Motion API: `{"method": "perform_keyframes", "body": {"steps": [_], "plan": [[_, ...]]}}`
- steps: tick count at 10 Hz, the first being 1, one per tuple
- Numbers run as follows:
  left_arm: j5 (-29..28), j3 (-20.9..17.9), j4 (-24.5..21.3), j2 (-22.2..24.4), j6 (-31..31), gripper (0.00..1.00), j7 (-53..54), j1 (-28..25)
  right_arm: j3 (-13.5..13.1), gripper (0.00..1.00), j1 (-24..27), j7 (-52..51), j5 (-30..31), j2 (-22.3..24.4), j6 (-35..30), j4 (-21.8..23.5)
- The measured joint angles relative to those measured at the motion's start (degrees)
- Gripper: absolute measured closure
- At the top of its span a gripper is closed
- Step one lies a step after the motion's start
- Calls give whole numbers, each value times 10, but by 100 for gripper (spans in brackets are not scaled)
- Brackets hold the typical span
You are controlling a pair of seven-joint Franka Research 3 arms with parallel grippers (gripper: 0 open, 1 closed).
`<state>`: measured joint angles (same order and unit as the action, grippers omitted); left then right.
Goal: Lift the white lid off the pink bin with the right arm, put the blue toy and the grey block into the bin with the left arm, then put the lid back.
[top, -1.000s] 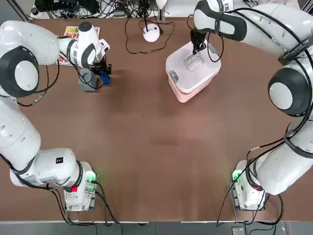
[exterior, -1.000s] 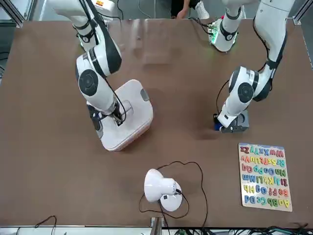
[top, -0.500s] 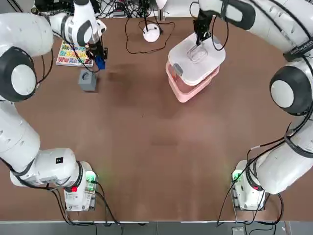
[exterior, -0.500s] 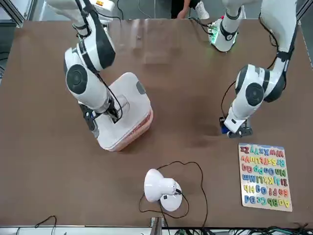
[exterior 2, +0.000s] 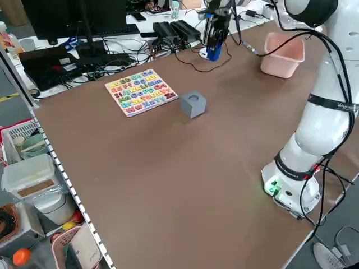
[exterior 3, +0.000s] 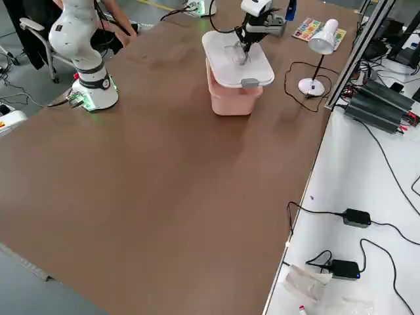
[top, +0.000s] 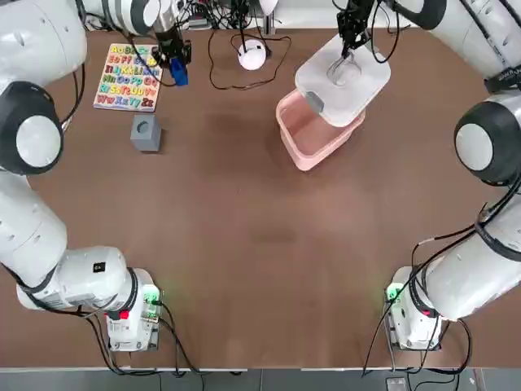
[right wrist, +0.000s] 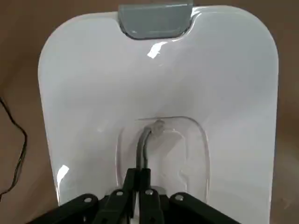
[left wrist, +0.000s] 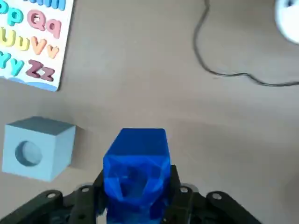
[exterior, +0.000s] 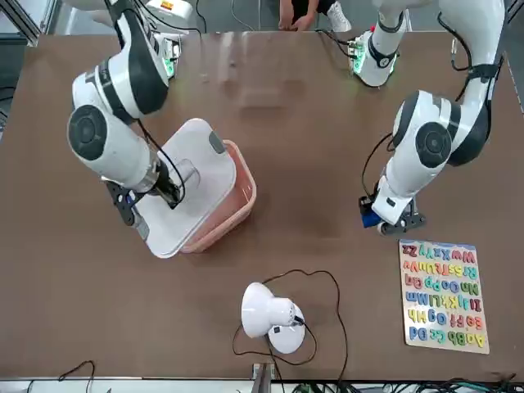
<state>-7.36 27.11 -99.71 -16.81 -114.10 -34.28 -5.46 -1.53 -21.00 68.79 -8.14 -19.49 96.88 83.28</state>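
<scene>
- The right gripper (top: 348,50) is pinched shut on the translucent recessed handle of the rounded-square white plastic lid (top: 346,81), holding it in the air above the tabletop (top: 269,244).
- The white lid hangs clear of the pale pink translucent plastic bin (top: 309,138), shifted toward the far right, so that it covers the bin's far part and leaves the near part of the bin's mouth open, as the top view shows.
- One grey clip (right wrist: 155,21) shows on the lid's edge in the right wrist view, with the thin closed fingers meeting in the handle recess.
- The pink bin (exterior: 237,205) stands upright on the tabletop, right of centre at the far side; what shows of its inside holds nothing.
- The left gripper (top: 175,67) is raised near the far left edge of the tabletop and is clamped on the tiny bright blue plastic toy (top: 178,75), which sticks out from between its fingers (left wrist: 134,172).
- The small grey cube with a round hole in its face (top: 146,132) sits on the tabletop, apart from the left gripper and just nearer the robot than a colourful alphabet puzzle board (top: 128,75).
- The grey block (exterior 2: 193,104) and the pink bin are well apart, on opposite halves of the tabletop.
- A white desk lamp (top: 252,55) with a black cable stands at the far edge, between the left gripper and the bin.
</scene>
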Motion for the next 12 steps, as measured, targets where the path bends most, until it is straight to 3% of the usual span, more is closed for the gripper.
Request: {"method": "perform_keyframes", "body": {"steps": [3, 5, 6, 9, 12], "plan": [[30, 11, 132, -37, 52, 49, -143, 81, -2, 93, 38, -72, 0, 0, -15, -5], [30, 10, 209, -92, 39, 49, -258, 156, -3, 93, 66, -113, 0, 0, -25, -11], [30, 9, 230, -119, 2, 49, -304, 192, -3, 93, 76, -130, 0, 0, -28, -12], [30, -27, 246, -174, -116, 49, -392, 308, -4, 93, 99, -171, 0, 0, -30, -13], [30, -123, 247, -220, -193, 49, -443, 438, -4, 93, 121, -207, 0, 0, -31, -13]]}}
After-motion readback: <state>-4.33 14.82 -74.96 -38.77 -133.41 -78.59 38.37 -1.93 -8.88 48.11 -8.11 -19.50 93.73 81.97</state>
